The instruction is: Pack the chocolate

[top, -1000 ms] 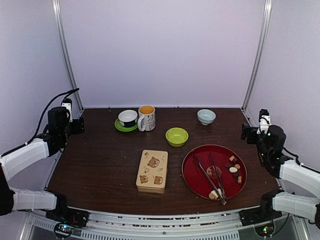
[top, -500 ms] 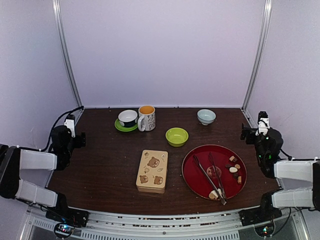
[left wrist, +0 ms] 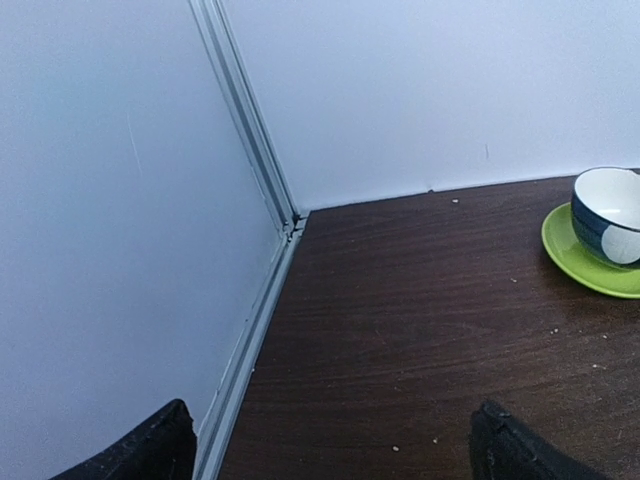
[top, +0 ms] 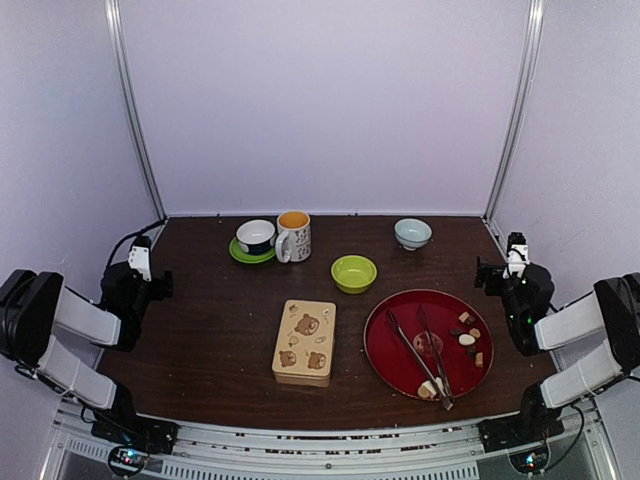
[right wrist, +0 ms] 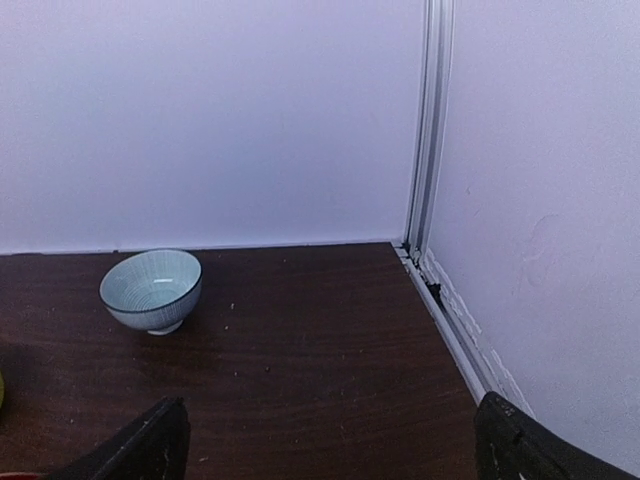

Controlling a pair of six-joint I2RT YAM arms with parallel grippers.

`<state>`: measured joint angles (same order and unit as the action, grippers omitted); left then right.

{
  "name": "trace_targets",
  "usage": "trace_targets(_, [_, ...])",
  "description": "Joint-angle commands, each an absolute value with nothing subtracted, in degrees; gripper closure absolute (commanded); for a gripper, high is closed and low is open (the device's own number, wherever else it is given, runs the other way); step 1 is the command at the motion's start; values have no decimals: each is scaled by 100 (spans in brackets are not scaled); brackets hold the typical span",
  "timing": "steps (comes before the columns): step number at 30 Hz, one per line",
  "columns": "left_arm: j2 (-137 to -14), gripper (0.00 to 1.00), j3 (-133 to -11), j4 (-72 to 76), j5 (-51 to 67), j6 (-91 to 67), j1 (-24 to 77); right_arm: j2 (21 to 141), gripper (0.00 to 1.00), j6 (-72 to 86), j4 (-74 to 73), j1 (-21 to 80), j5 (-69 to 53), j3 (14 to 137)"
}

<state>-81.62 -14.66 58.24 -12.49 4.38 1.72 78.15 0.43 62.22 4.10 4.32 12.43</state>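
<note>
Several chocolate pieces [top: 466,338] lay on the red plate [top: 392,362] w/ tongs [top: 415,355], R side of surface [top: 200,330]. Left fingers [left wrist: 150,452] & right fingers [right wrist: 145,445] were spread apart, empty, at opposite surface edges.

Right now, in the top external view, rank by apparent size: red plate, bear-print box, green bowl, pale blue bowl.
1. red plate
2. bear-print box
3. green bowl
4. pale blue bowl, only slightly smaller and farther from the camera, so this last pair is unsure.
</note>
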Motion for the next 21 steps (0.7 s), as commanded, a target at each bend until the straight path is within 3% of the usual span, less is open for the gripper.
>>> trace_targets(1, [-8169, 2, -1582, 6148, -1523, 231, 96, 7816, 0, 143, 6349, 369, 831, 1403])
trace_targets(21, [-8194, 2, -1786, 6085, -1561, 201, 81, 7779, 0, 133, 6240, 373, 817, 1430])
